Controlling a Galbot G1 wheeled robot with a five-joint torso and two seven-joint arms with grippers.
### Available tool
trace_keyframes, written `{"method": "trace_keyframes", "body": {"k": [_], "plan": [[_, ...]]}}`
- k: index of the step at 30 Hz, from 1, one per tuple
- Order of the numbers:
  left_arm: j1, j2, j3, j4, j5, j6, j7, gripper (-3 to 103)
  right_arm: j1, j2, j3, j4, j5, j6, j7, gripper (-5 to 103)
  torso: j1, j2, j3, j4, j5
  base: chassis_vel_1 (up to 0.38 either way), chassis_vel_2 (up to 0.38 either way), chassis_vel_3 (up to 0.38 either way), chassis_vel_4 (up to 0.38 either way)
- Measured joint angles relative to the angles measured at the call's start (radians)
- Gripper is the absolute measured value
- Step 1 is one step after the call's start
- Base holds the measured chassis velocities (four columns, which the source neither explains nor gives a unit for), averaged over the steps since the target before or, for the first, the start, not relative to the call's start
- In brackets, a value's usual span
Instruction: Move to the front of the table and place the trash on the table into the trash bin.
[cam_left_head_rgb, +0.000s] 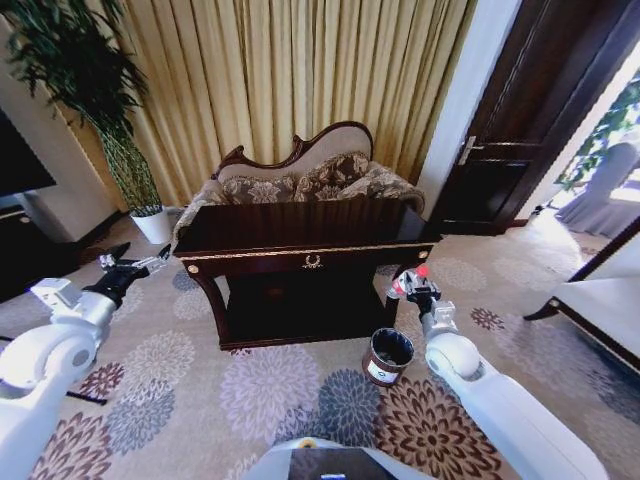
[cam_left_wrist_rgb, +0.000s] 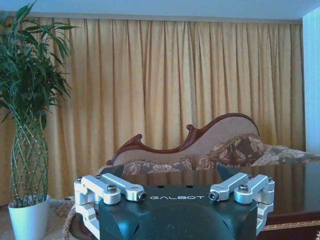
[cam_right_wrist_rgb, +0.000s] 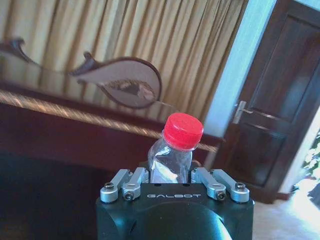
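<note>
At the far left a potted plant stands in a white pot before the gold curtain. The left tool hovers just off the desk's left end, its fingers spread wide and holding nothing. The desk, dark and glossy with gold trim and a gold emblem on its drawer, stands in front of a patterned sofa. On the flowered carpet by the desk's right front leg sits the trash bin, round, dark brown, black-lined. Just above and beside it the right tool is clamped on a clear bottle with 1 red cap, held tilted.
</note>
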Motion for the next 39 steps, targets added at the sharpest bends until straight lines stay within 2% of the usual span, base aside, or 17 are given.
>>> {"method": "trace_keyframes", "body": {"k": [2,4,6,9,16,20,23,26,27,28,31,33,34,35,36,38,39], "plan": [[0.005,-0.004,0.001,-0.013,0.002,0.000,-0.002,100,0.034,0.018,-0.016,-0.109,-0.048,0.029,-0.017,32,0.000,0.000,0.000,-0.0001,0.0000,0.000,0.000,0.000,0.000],[0.007,-0.005,0.001,-0.017,0.003,0.000,-0.003,100,0.047,0.029,-0.022,-0.146,-0.058,0.035,-0.018,32,0.000,0.000,0.000,-0.0004,0.0001,0.000,0.000,0.000,0.000],[0.009,-0.005,0.004,-0.032,0.004,0.000,-0.009,100,0.088,0.068,-0.036,-0.241,-0.080,0.048,-0.019,32,0.000,0.000,0.000,-0.0002,0.0003,0.000,0.000,0.000,0.000],[0.010,-0.005,0.004,-0.038,0.003,0.001,-0.013,100,0.106,0.088,-0.043,-0.285,-0.097,0.055,-0.019,32,0.000,0.000,0.000,-0.0001,0.0004,0.000,0.000,0.000,0.000],[0.047,-0.016,-0.004,-0.062,0.010,-0.001,-0.020,100,0.197,0.198,-0.046,-0.553,-0.254,0.141,-0.040,32,0.000,0.000,0.000,0.0001,0.0002,0.000,0.000,0.000,0.000],[0.059,-0.018,-0.007,-0.064,0.016,-0.004,-0.020,100,0.217,0.229,-0.038,-0.623,-0.299,0.164,-0.042,32,0.000,0.000,0.000,0.0000,0.0002,0.000,0.000,0.000,0.000],[0.068,-0.009,-0.020,-0.065,0.015,-0.005,-0.020,100,0.235,0.258,-0.035,-0.690,-0.371,0.184,-0.043,32,0.000,0.000,0.000,0.0000,0.0000,0.000,0.000,0.000,0.000],[0.070,-0.004,-0.031,-0.064,0.009,-0.005,-0.020,100,0.241,0.269,-0.034,-0.707,-0.379,0.183,-0.035,30,0.000,0.000,0.000,-0.0001,0.0000,0.000,0.000,0.000,0.000],[0.070,-0.003,-0.033,-0.064,0.008,-0.005,-0.020,100,0.241,0.269,-0.034,-0.707,-0.379,0.182,-0.033,36,0.000,0.000,0.000,-0.0001,0.0002,0.000,0.000,0.000,0.000],[0.070,-0.003,-0.033,-0.064,0.008,-0.005,-0.020,100,0.241,0.269,-0.034,-0.707,-0.379,0.182,-0.033,36,0.000,0.000,0.000,-0.0001,0.0002,0.000,0.000,0.000,0.000],[0.072,-0.004,-0.033,-0.058,0.015,-0.007,-0.020,100,0.234,0.263,-0.036,-0.688,-0.380,0.177,-0.028,52,0.000,0.000,0.000,-0.0001,0.0000,0.000,0.000,0.000,0.000],[0.072,-0.006,-0.030,-0.058,0.018,-0.008,-0.020,100,0.233,0.261,-0.036,-0.683,-0.379,0.177,-0.026,52,0.000,0.000,0.000,-0.0001,0.0000,0.000,0.000,0.000,0.000],[0.069,-0.010,-0.022,-0.058,0.023,-0.008,-0.020,100,0.231,0.256,-0.036,-0.675,-0.376,0.175,-0.022,58,0.000,0.000,0.000,0.0000,-0.0002,0.000,0.000,0.000,0.000],[0.069,-0.010,-0.022,-0.058,0.023,-0.008,-0.020,100,0.231,0.256,-0.036,-0.675,-0.376,0.175,-0.022,58,0.000,0.000,0.000,0.0000,-0.0002,0.000,0.000,0.000,0.000],[0.065,-0.012,-0.015,-0.059,0.025,-0.008,-0.020,100,0.228,0.250,-0.036,-0.669,-0.371,0.174,-0.019,70,0.000,0.000,0.000,0.0000,-0.0001,0.000,0.000,0.000,0.000],[0.063,-0.012,-0.013,-0.059,0.025,-0.008,-0.020,100,0.226,0.247,-0.036,-0.667,-0.369,0.173,-0.019,70,0.000,0.000,0.000,0.0000,-0.0002,0.000,0.000,0.000,0.000],[0.059,-0.012,-0.009,-0.060,0.025,-0.008,-0.020,100,0.222,0.241,-0.035,-0.660,-0.364,0.172,-0.017,80,0.000,0.000,0.000,-0.0003,0.0000,0.000,0.000,0.000,0.000]]}}
